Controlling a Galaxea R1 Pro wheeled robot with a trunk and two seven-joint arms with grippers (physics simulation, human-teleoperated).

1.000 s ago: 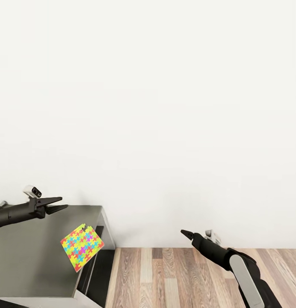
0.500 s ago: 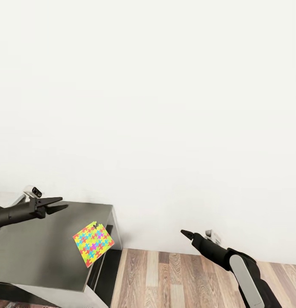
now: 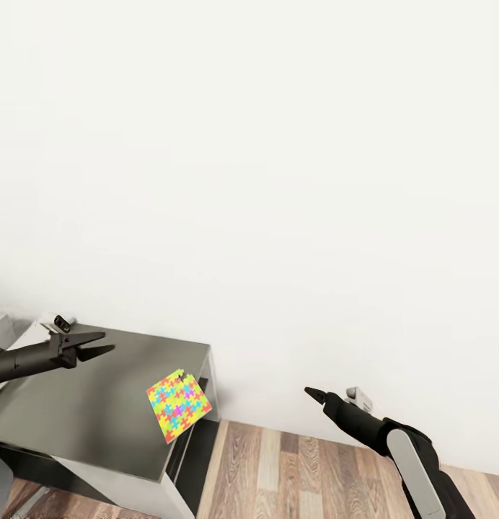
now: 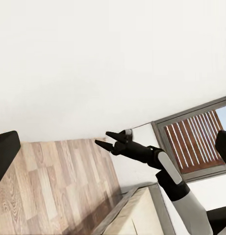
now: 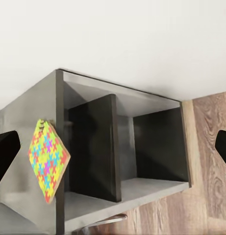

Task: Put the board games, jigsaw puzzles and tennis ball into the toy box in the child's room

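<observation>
**Approach phase: jigsaw puzzle at the table edge, both grippers empty**

Reference landmark: the table [image 3: 84,411], a grey-topped unit standing against the white wall [image 3: 278,180].

1. Task item. One jigsaw puzzle [image 3: 179,404] lies flat on the table top at the corner nearest the wood floor [image 3: 314,476]. The right wrist view shows the jigsaw puzzle [image 5: 46,159] projecting slightly past the table's side edge, above the dark open compartments [image 5: 142,152] of the table frame.

2. Left gripper [image 3: 98,344]. It hovers above the table top, on the wall side of the puzzle and well apart from it. The jaws are spread and carry nothing.

3. Right gripper [image 3: 311,393]. It hangs over the floor, off the table and well apart from the puzzle. In the left wrist view the right gripper [image 4: 104,139] shows its fingers parted, with nothing between them.

4. Hazards, judged from this layout.
   - The puzzle is thin and flat. A descent from above may slide it instead of lifting it.
   - Because it overhangs the edge, a push toward the floor side would probably tip it off the table.
   - A pale grey object at the table's far end, cut off by the head view, may be the toy box; this cannot be confirmed.
</observation>
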